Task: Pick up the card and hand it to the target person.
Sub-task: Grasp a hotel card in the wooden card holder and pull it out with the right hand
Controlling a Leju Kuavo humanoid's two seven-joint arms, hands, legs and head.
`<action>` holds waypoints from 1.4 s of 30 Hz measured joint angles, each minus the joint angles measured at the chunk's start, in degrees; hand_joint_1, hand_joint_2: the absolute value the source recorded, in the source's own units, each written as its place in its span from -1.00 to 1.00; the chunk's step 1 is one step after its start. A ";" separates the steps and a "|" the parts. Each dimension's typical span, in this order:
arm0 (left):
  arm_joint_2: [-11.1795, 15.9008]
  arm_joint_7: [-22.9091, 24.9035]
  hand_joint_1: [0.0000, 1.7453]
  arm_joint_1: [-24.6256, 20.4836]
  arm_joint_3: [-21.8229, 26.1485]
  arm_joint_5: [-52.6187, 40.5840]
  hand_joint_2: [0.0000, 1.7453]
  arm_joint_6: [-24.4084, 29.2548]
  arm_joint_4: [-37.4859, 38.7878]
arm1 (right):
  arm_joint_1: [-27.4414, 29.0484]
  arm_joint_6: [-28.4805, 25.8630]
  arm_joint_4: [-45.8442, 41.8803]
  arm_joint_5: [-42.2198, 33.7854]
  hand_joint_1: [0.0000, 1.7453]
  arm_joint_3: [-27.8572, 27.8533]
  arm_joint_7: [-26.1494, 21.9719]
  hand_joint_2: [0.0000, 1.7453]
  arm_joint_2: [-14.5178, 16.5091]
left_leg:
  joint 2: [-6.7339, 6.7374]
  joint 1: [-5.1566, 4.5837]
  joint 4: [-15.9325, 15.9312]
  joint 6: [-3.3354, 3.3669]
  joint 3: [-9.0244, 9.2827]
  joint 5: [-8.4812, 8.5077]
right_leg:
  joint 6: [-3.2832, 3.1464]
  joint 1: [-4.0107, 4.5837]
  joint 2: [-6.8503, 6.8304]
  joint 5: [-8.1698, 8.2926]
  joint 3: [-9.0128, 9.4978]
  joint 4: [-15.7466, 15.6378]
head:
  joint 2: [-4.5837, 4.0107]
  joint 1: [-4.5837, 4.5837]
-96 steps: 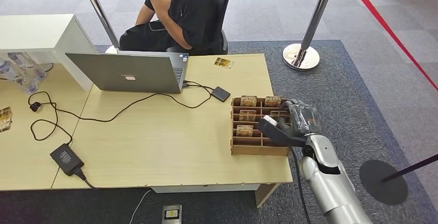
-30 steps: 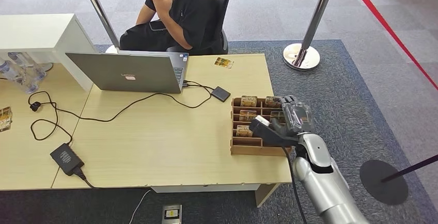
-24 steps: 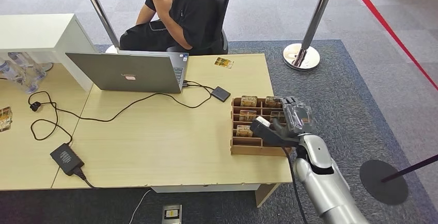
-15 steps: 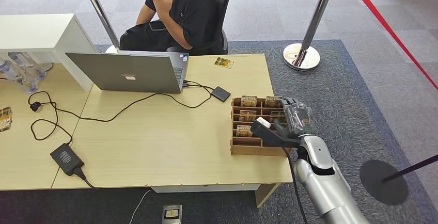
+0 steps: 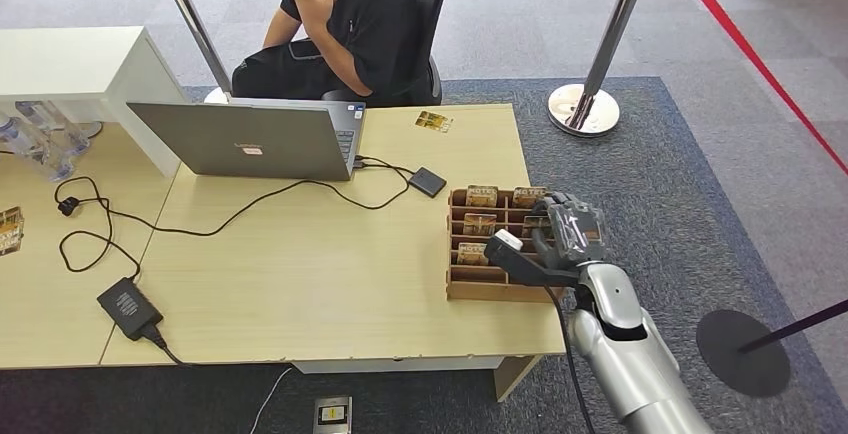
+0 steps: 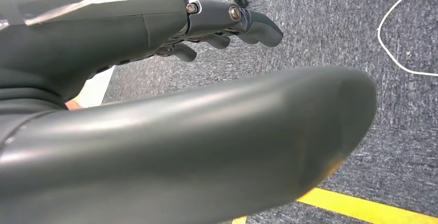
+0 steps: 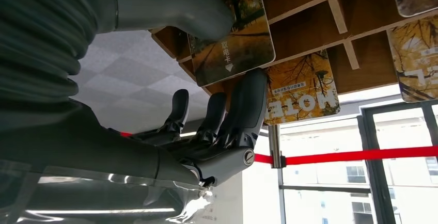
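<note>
At the right end of the light wooden desk (image 5: 330, 264), the right hand (image 5: 545, 244) reaches into the brown wooden slotted card rack (image 5: 470, 279). In the right wrist view, that hand (image 7: 196, 131) pinches a yellow autumn-leaf patterned card (image 7: 232, 38): the thick grey thumb lies on the card's face and a dark finger (image 7: 248, 105) presses up from its other side, at the card's lower edge. The card stands in a slot of the rack (image 7: 310, 22), tilted, with a second card of the same pattern (image 7: 299, 92) just beside it and more cards in neighbouring slots. In the left wrist view, the left hand (image 6: 155, 79) hangs over grey carpet, holding nothing, fingers loosely curved and apart. A seated person in a black shirt (image 5: 350, 24) is at the far side of the desk, behind an open grey laptop (image 5: 245, 139), well apart from the rack.
</note>
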 joint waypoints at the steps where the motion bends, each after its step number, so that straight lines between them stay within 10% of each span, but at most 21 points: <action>1: 0.00 0.00 -1.00 0.00 0.05 0.01 -1.00 0.01 0.01 | 0.00 0.05 0.01 0.03 -0.06 0.00 0.04 1.00 0.03 | 0.00 0.00 0.00 0.00 0.00 0.00 | 0.00 0.00 0.00 0.00 0.00 0.00 | 0.00 0.00; 28: 0.00 -0.02 -1.00 0.02 0.84 0.03 -1.00 0.16 0.22 | -0.15 0.05 0.57 2.10 0.23 0.00 1.38 1.00 0.62 | 0.00 0.00 0.00 0.00 0.03 0.00 | 0.00 0.00 0.00 0.00 0.02 0.00 | 0.00 0.01; 42: 0.00 -0.16 -1.00 0.02 0.89 0.02 -1.00 0.18 0.22 | 0.82 0.15 -1.17 3.45 0.77 0.00 2.27 1.00 0.69 | 0.01 0.00 0.00 0.00 0.03 0.00 | 0.00 0.00 0.00 0.00 0.02 0.00 | 0.00 0.01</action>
